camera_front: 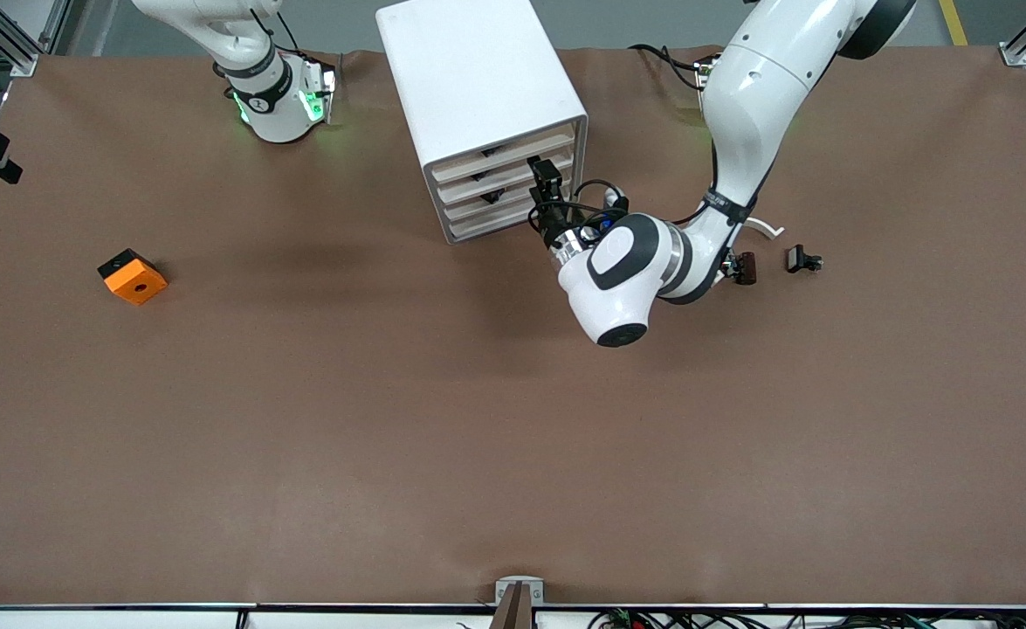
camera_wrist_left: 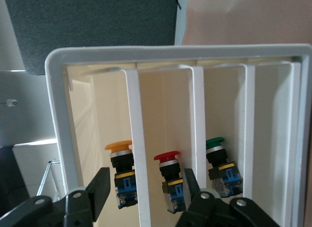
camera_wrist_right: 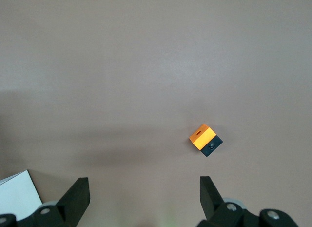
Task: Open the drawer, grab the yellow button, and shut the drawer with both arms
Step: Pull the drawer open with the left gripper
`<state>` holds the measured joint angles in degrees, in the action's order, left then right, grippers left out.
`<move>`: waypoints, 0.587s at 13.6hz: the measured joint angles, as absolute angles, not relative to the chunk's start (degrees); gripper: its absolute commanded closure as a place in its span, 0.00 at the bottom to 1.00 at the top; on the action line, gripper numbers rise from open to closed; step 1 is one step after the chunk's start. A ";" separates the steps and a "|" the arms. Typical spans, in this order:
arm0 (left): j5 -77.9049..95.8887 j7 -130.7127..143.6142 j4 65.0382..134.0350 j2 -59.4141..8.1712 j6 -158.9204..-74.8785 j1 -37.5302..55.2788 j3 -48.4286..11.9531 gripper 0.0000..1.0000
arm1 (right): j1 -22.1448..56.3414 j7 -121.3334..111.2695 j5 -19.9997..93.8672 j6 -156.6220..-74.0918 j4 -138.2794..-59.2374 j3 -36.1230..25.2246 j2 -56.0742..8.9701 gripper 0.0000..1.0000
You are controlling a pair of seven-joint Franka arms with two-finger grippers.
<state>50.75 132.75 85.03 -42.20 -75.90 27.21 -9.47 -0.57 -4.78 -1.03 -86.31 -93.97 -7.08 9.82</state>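
Standing at twelve o'clock on the desk (camera_front: 513, 437), the white cabinet (camera_front: 469, 70) has its four drawers pushed in. The left hand (camera_front: 547, 179) is at the front of an upper drawer (camera_front: 486, 179), fingers (camera_wrist_left: 100, 188) partly apart, straddling a white edge, gripping nothing. The right hand (camera_wrist_right: 144, 188) waits wide open over ten o'clock. An orange block (camera_front: 133, 278) lies at nine. The yellow-capped button (camera_wrist_left: 121, 156) sits inside the cabinet.
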 measured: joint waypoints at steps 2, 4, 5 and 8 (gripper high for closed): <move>51.16 132.59 85.03 -42.56 -75.90 27.60 -9.48 0.39 | -0.55 -4.78 -1.03 -86.31 -93.97 -7.01 9.82 0.00; 51.38 132.58 85.03 -42.60 -75.90 28.30 -9.49 0.39 | -0.52 -4.78 -1.03 -86.31 -93.95 -6.88 9.82 0.00; 52.04 132.58 85.03 -42.63 -75.90 28.65 -9.49 0.41 | -0.52 -4.78 -1.03 -86.31 -93.95 -6.88 9.82 0.00; 53.36 132.59 85.03 -42.74 -75.90 29.62 -9.49 0.47 | -0.53 -4.78 -1.05 -86.31 -93.95 -6.92 9.82 0.00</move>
<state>53.36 132.59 85.03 -42.74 -75.90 29.62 -9.49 -0.53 -4.78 -1.05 -86.31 -93.95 -6.92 9.82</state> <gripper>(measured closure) 0.401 0.000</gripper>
